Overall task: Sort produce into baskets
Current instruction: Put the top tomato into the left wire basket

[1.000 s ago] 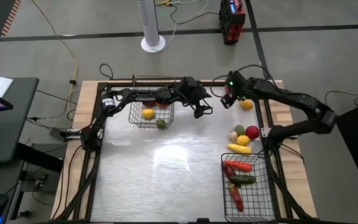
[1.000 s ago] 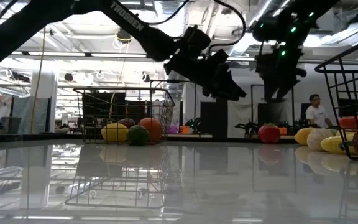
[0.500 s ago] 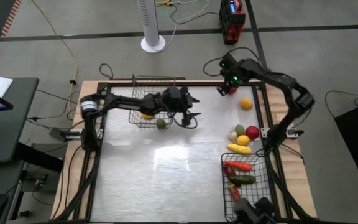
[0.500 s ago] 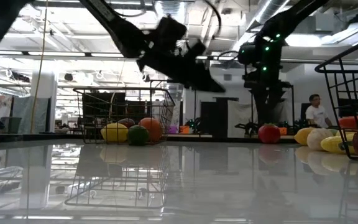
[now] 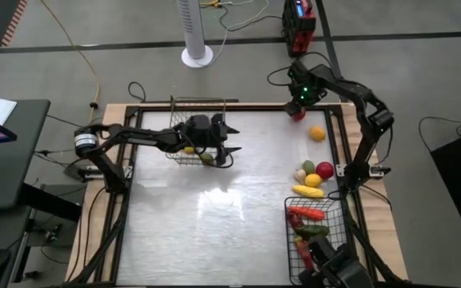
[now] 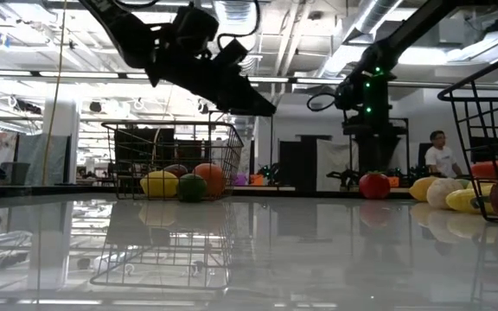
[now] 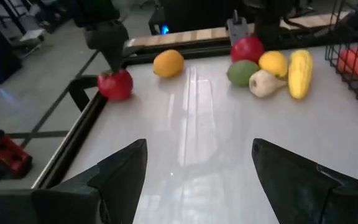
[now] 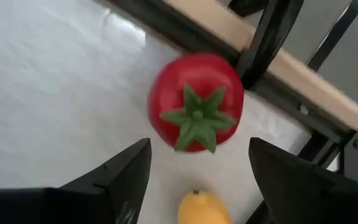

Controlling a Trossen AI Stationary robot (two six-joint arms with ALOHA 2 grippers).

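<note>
High view: a wire basket (image 5: 192,128) beside the left gripper (image 5: 221,147) holds a lemon (image 5: 189,147) and a green ball (image 5: 206,158); the black basket (image 5: 338,240), well apart, holds long red and green pieces.

Low view: round glossy toys sit behind the mesh.

Left wrist view: fingers (image 7: 114,177) spread wide, empty.

Right wrist view: right gripper (image 8: 197,183) wide open, empty; a smooth red tomato (image 8: 196,109) with a green star stem lies just ahead of its fingers (image 8: 117,180), a yellow fruit (image 8: 204,208) between them.
</note>
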